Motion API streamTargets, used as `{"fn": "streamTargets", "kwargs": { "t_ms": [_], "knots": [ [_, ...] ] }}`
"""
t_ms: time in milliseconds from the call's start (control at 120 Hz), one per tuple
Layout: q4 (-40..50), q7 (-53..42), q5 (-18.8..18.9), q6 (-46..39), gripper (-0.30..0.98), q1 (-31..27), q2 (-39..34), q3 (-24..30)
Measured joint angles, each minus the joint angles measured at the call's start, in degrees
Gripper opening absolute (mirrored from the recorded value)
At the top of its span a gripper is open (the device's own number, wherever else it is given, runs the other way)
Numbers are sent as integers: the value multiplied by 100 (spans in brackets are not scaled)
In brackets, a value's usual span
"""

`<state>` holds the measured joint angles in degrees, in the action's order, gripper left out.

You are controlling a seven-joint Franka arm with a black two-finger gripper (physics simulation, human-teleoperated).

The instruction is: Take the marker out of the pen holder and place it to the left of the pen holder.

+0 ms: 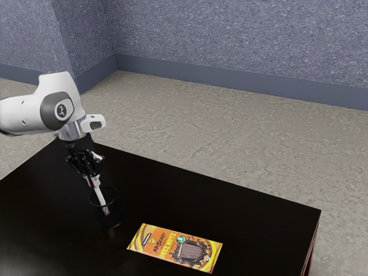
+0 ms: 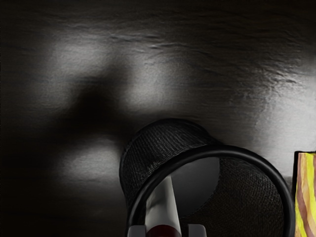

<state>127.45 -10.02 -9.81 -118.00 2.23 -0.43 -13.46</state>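
One black pen holder (image 1: 117,210) stands upright on a dark table (image 1: 247,215) in the exterior view, with a white and red marker (image 1: 102,197) inside it, leaning against the rim. The gripper (image 1: 94,180) is above the holder, its fingers pinching the marker's upper end. A yellow and orange packet (image 1: 175,249) lies flat near the holder, toward the exterior view's right.

In the wrist view, two grey fingertips flank the marker's dark red end, while its pale body runs down into the mesh cup.

The step in hand appears to be drawing the marker out. The pull should follow its slant and stay slow, keeping the grip firm, until the lower end clears the rim. Moving sideways too soon could hook the rim and tip the light holder. Only then comes the move to the left, a low descent and a gentle release.
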Motion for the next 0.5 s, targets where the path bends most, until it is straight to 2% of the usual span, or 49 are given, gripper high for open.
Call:
{"fn": "streamTargets", "kwargs": {
  "t_ms": [192,325,500],
  "knots": [
    [-691,42,149,548,-9,-11,-284,154],
    [-1639,78,658,1590,-9,109,-309,175],
    [-2446,274,1381,3290,-9,72,300,149]
  ]
}}
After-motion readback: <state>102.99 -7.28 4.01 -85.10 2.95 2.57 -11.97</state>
